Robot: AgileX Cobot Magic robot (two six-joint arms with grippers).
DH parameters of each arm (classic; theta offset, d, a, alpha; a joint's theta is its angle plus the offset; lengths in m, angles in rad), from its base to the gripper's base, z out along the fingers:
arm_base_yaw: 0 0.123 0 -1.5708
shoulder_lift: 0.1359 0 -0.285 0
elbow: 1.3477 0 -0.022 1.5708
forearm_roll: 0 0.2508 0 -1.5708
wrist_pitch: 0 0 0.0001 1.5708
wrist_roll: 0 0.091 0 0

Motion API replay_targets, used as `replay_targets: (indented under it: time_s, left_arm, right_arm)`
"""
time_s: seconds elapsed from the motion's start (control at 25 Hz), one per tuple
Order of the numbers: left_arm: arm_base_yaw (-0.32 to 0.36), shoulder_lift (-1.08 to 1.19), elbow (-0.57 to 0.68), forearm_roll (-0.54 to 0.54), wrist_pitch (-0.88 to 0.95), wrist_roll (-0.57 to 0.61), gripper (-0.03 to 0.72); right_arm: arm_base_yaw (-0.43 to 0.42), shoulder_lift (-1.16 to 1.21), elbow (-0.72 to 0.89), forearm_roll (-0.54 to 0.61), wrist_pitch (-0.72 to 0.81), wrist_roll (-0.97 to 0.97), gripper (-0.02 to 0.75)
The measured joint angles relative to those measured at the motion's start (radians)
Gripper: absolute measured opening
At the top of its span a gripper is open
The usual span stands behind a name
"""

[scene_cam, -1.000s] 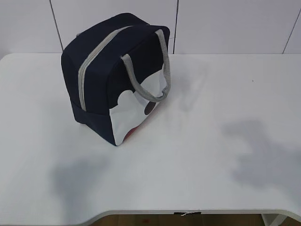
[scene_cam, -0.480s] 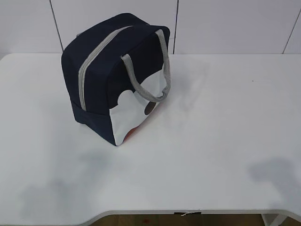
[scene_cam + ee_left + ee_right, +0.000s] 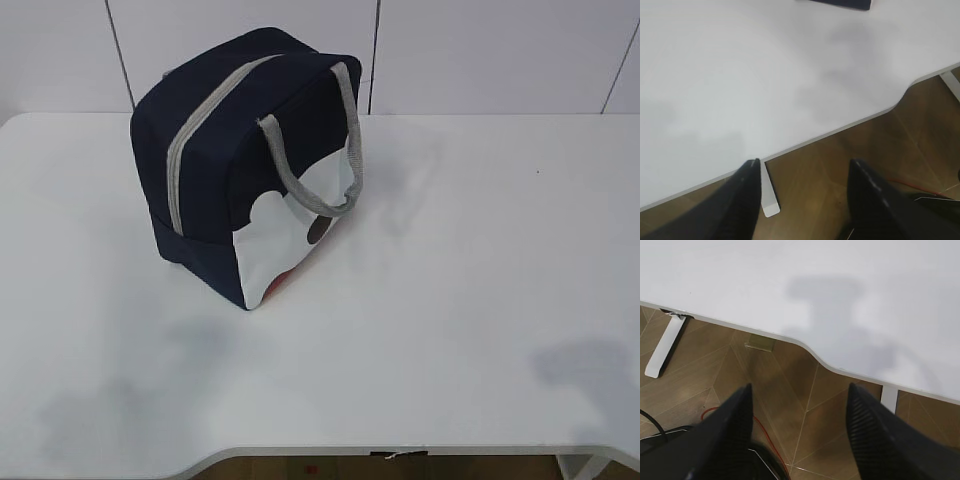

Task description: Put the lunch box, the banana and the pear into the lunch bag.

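Note:
The navy-blue lunch bag stands on the white table at the back left, its grey zipper shut and its grey strap handles hanging over the white end panel. A dark corner of it shows at the top edge of the left wrist view. The lunch box, the banana and the pear are out of view. My left gripper is open and empty, over the table's front edge. My right gripper is open and empty, over the floor past the front edge. Neither arm shows in the exterior view.
The table's curved front edge and white table legs show in the wrist views, over a brown wooden floor with a red cable. White wall panels stand behind the table.
The arm shadows on the table have slid toward the front edge and corners. The lunch bag has not moved.

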Motion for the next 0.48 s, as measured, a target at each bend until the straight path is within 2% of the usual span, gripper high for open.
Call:
replay_targets:
  time_s: [0.48]
  left_arm:
    - [0.003, -0.01, 0.0, 0.0, -0.002, 0.0, 0.405]
  right_arm:
    - [0.0, -0.012, 0.0, 0.0, -0.006, 0.0, 0.475]
